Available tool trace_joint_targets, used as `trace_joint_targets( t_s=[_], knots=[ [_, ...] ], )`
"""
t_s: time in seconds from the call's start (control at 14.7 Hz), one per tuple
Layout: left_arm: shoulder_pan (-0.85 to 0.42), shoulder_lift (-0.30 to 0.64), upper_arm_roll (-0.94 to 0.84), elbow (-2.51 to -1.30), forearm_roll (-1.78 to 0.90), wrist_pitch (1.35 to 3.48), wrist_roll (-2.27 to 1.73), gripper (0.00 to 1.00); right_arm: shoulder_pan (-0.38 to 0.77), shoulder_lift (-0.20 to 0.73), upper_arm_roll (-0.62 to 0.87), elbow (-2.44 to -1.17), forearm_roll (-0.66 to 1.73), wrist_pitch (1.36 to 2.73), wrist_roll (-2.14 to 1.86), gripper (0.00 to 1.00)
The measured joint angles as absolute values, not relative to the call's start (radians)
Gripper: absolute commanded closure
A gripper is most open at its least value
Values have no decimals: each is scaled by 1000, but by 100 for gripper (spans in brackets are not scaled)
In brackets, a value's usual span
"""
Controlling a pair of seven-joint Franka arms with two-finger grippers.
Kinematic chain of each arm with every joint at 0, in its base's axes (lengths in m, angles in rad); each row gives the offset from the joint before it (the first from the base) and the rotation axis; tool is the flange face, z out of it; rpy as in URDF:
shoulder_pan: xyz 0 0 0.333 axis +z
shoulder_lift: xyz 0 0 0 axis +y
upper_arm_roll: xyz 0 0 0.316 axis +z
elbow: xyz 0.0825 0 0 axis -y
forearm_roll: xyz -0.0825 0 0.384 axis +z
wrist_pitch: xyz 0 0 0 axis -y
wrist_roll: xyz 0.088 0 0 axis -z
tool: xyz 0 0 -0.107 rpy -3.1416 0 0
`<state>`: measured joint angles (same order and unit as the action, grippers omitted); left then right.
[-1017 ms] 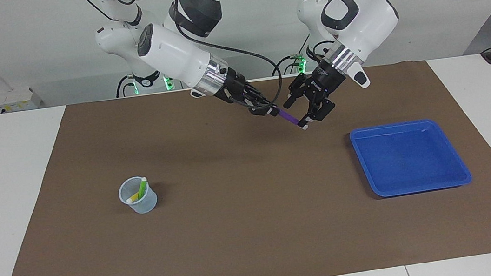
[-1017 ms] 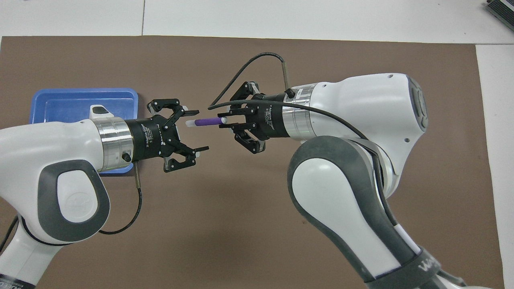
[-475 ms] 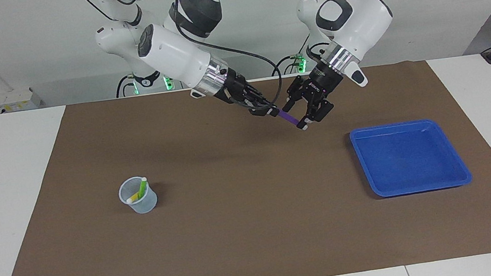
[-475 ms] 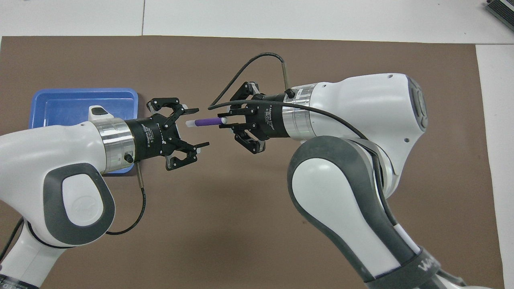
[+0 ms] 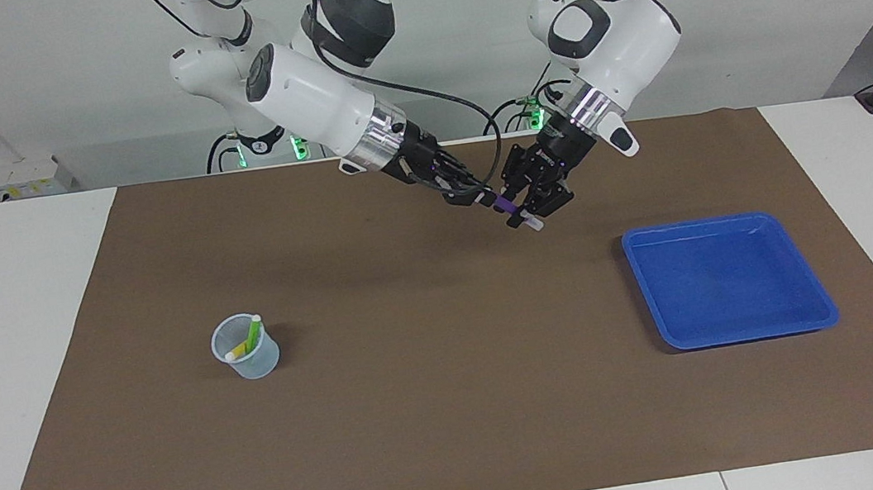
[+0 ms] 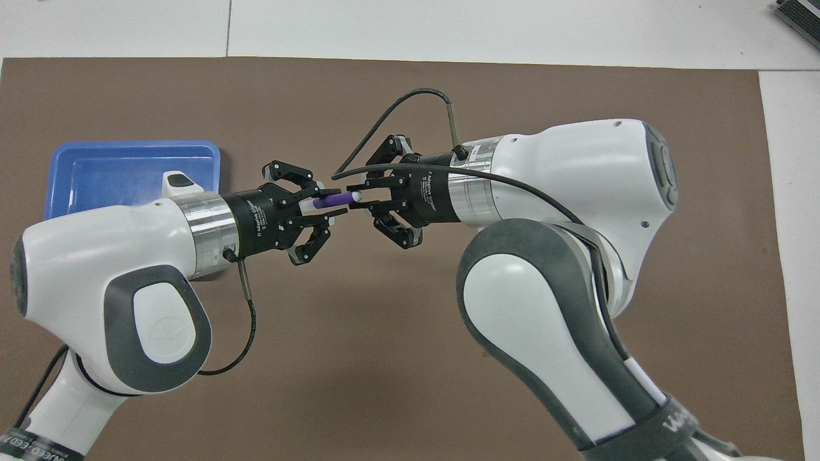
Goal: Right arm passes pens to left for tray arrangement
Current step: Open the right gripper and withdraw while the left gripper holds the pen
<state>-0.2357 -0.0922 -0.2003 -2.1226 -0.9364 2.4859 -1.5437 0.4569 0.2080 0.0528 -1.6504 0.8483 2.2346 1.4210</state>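
Observation:
The purple pen (image 5: 506, 205) (image 6: 336, 199) hangs in the air between my two grippers, over the brown mat near the robots. My right gripper (image 5: 481, 198) (image 6: 365, 195) is shut on one end of it. My left gripper (image 5: 523, 213) (image 6: 328, 205) has its fingers closed in on the other end, and the pen's whitish tip sticks out past them. The blue tray (image 5: 728, 280) (image 6: 128, 173) lies bare toward the left arm's end. The green pen (image 5: 254, 332) and yellow pen (image 5: 236, 353) stand in a cup.
The small translucent cup (image 5: 247, 351) stands on the brown mat (image 5: 457, 409) toward the right arm's end; the right arm hides it in the overhead view. White table shows around the mat.
My left gripper has moved in onto the purple pen's free end and its fingers have narrowed from wide open to around the pen. The right gripper has kept its hold and hardly moved.

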Motion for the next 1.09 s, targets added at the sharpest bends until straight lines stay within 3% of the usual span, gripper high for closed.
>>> trace_joint_targets(
  t_s=[0.34,0.41,0.47,0.54,1.09],
  knots=[
    [-236,-92,-201,-2123,-936,2483,-1537,100,457,208,52,-1651,848,2239,1421,100],
    [-236,-92,-201,-2123,-936,2482,-1537,100,457,208,52,-1651,848,2239,1421,63],
    [-236,-92,-201,-2123,-936,2482,-1537,100,457,208,52,-1651,848,2239,1421,35],
    [-235,-92,-200,-2124,-937,2481,-1540,100,457,208,52,-1651,848,2242,1421,0],
    [-185,-92,-184,-2124,-935,2440,-1461,100,456,205,51,-1651,792,2189,1411,0]
  ],
)
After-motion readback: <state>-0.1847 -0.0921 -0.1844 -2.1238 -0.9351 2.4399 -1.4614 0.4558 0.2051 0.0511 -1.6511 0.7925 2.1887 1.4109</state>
